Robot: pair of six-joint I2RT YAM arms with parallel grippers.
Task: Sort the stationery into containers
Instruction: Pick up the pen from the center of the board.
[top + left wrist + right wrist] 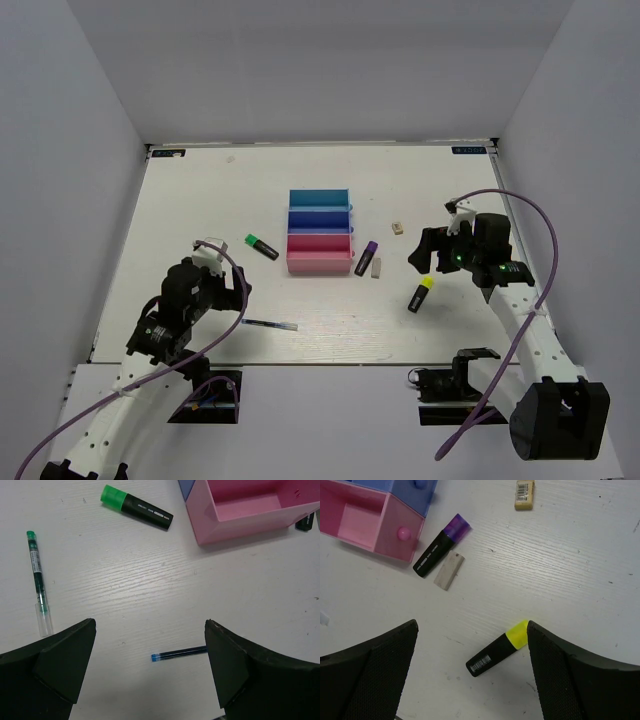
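Right wrist view shows the yellow highlighter (497, 655) lying diagonally between the right arm's jaws, wide open and empty.

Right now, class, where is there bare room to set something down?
Free: the far strip behind the teal bin; near-centre between blue pen and yellow highlighter. Crowded: right of pink bin, by purple highlighter and eraser.

Bins (320, 232) sat centrally | left highlighter (262, 246) lay beside them | pen (270, 324) lay before it | near highlighter (420, 294) lay right, before eraser (377, 266)
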